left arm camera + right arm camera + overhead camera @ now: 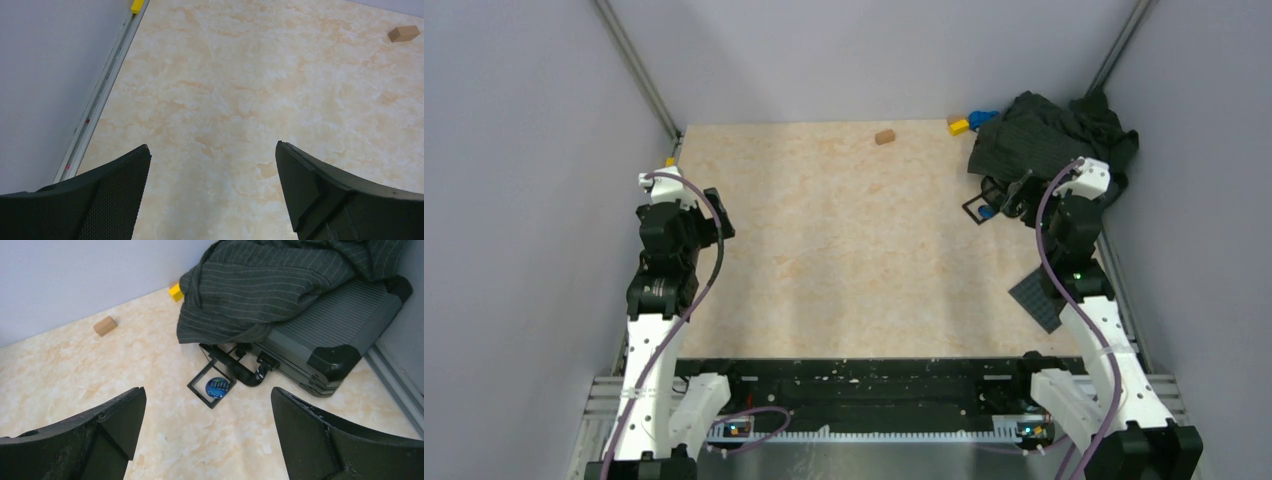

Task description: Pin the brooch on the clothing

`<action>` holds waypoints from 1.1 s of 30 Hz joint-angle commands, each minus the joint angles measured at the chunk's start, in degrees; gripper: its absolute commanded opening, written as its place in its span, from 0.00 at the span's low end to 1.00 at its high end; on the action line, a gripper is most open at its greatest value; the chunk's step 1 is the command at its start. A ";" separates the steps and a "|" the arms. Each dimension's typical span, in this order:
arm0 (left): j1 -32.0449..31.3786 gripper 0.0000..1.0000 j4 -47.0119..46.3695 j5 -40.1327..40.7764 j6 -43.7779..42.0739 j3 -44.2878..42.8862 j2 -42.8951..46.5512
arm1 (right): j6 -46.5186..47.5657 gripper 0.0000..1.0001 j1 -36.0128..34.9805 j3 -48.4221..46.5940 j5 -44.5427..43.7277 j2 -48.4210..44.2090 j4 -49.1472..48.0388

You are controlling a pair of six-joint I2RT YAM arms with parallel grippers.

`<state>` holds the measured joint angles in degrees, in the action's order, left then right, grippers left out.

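Note:
The brooch (pixel 217 386), a small round blue piece, lies inside a black square frame (pixel 198 389) on the table, just in front of a dark hard case (pixel 325 325). The black pinstriped shirt (pixel 270 285) is bunched in a heap on the case, in the far right corner (pixel 1049 135). My right gripper (pixel 207 388) is open and empty, above the table, just short of the brooch (pixel 987 211). My left gripper (pixel 212 145) is open and empty over bare table at the left side (pixel 709 205).
A brown block (pixel 885 136) lies near the back wall. A yellow block (pixel 959 126) and a bright-blue toy piece (pixel 977 115) sit beside the shirt. A dark mesh mat (pixel 1039 297) lies at the right edge. Another yellow block (pixel 136 6) sits by the left rail.

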<state>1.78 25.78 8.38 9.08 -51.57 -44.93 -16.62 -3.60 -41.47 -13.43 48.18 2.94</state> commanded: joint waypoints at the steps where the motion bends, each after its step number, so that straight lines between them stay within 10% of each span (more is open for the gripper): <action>1: 0.12 0.99 -1.00 0.33 0.64 -0.32 0.14 | -1.10 0.99 0.41 -3.81 -3.25 -0.22 2.19; 18: -3.02 0.98 -1.88 -20.57 3.36 -10.58 -12.59 | -0.04 0.99 1.66 -13.82 -2.54 17.78 5.41; 33: -3.12 0.98 -0.91 -19.05 1.38 -6.88 -11.63 | 0.70 0.99 15.43 -28.22 -0.26 42.59 1.59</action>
<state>-1.23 26.83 -9.19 10.81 -57.91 -57.12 -18.65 9.63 -60.86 -17.76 85.56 8.16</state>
